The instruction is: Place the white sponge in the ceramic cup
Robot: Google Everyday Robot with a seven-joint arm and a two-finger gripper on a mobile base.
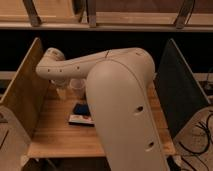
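The worktop (52, 136) is largely hidden by the arm (120, 100). The gripper (62, 90), dimly made out at the rear left just beside the cup (77, 87), is seen with fingers apart and nothing held. The sponge (80, 114) is laid near the arm's left edge in front of the cup, blue face rearward and white edge running left to right, with bare worktop left and in front.

Flanking the wooden counter (55, 135): a tan panel (22, 85) at left and a dark panel (180, 90) at right, both standing upright. Running across the back, a pale shelf (125, 20) with slanted metal brackets (32, 12). Trailing at far right, black cables (201, 132).
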